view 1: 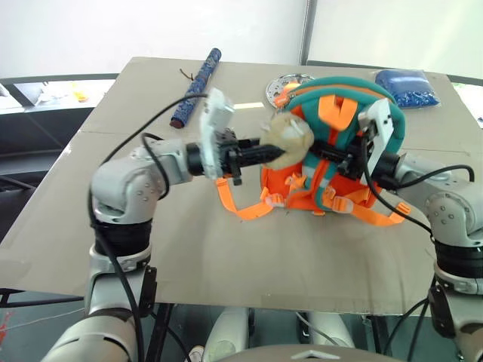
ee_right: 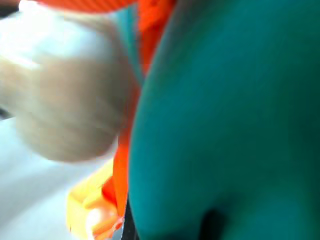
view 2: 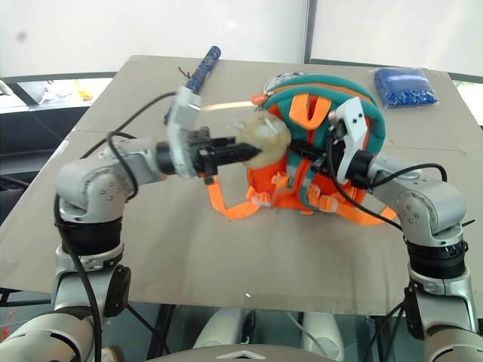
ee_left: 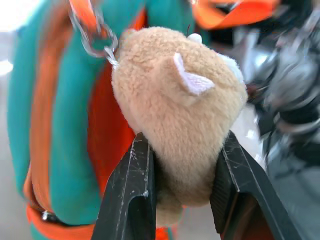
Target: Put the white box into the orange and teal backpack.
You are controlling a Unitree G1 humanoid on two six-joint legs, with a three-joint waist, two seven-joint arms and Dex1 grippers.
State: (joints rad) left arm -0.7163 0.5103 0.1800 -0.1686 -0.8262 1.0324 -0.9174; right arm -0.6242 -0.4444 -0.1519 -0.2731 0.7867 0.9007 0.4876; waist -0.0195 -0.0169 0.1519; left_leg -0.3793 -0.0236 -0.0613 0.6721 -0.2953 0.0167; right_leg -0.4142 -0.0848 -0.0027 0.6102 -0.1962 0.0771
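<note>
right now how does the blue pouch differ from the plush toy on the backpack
The blue pouch lies flat on the table's far right corner, free of both arms; the plush toy hangs on the orange and teal backpack, pinched by the left pincer. The pouch is dark blue and speckled; the toy is beige and rounded. Both look soft.

Left pincer: level, aimed right, fingers clamped on plush toy | Right pincer: level, aimed left, fingers closed
</note>
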